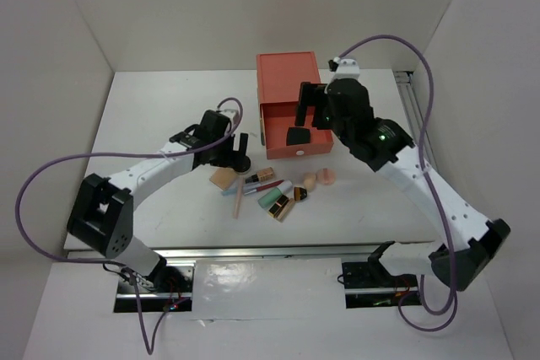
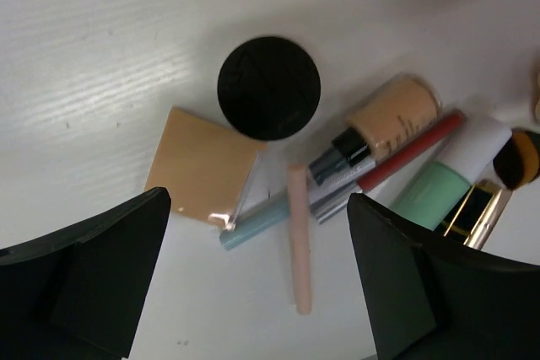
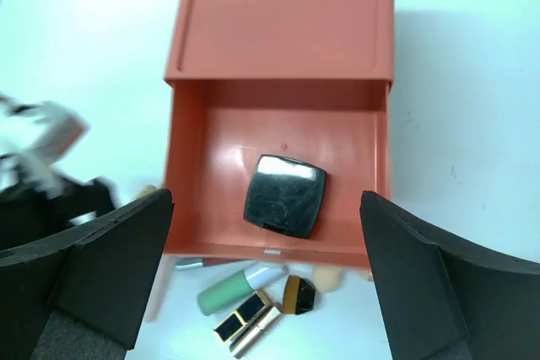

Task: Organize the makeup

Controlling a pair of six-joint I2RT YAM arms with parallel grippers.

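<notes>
The makeup lies in a pile in front of the coral drawer box (image 1: 287,77). It includes a black jar (image 2: 268,88), tan compact (image 2: 202,163), pink pencil (image 2: 299,246), blue pencil (image 2: 253,227), tan bottle (image 2: 392,115), red pencil (image 2: 413,149), mint tube (image 2: 439,183), gold lipstick (image 2: 477,208) and brush (image 2: 523,158). Peach sponges (image 1: 326,176) lie at the pile's right. A black compact (image 3: 285,195) lies in the open drawer (image 3: 190,166). My left gripper (image 2: 257,233) is open and empty above the pencils. My right gripper (image 3: 266,208) is open and empty above the drawer.
The coral box stands at the back middle of the white table (image 1: 160,115), its drawer pulled toward the arms. White walls enclose the back and sides. A metal rail (image 1: 411,99) runs along the right edge.
</notes>
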